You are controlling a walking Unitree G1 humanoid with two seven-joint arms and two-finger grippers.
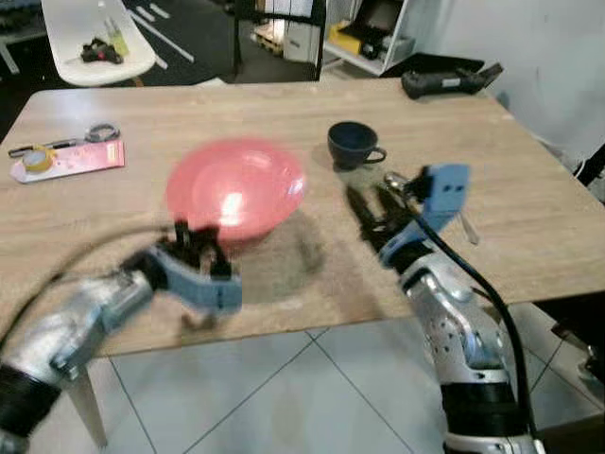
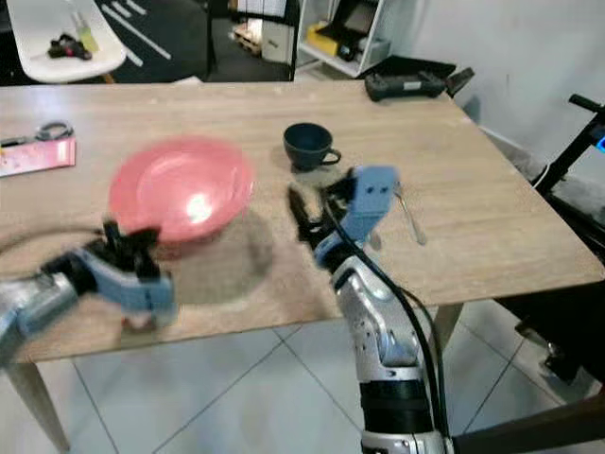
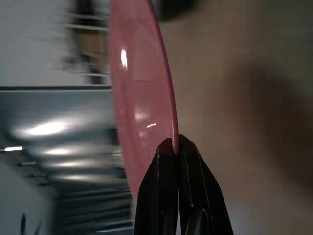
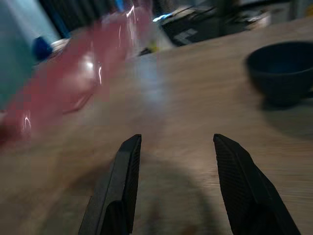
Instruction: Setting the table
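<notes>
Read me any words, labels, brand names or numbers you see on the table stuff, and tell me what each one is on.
None can be read.
Pink card at the table's far left corner: any print is too small and blurred.
Pink plate, pinched at its rim by the left pincer: plain.
Dark blue cup: plain.
Black device at the far right edge: no legible marking.
Right pincer, open above the table: no label visible.

Silver arms (image 1: pixel 454 326) — blue wrists, seemingly — black cables.
</notes>
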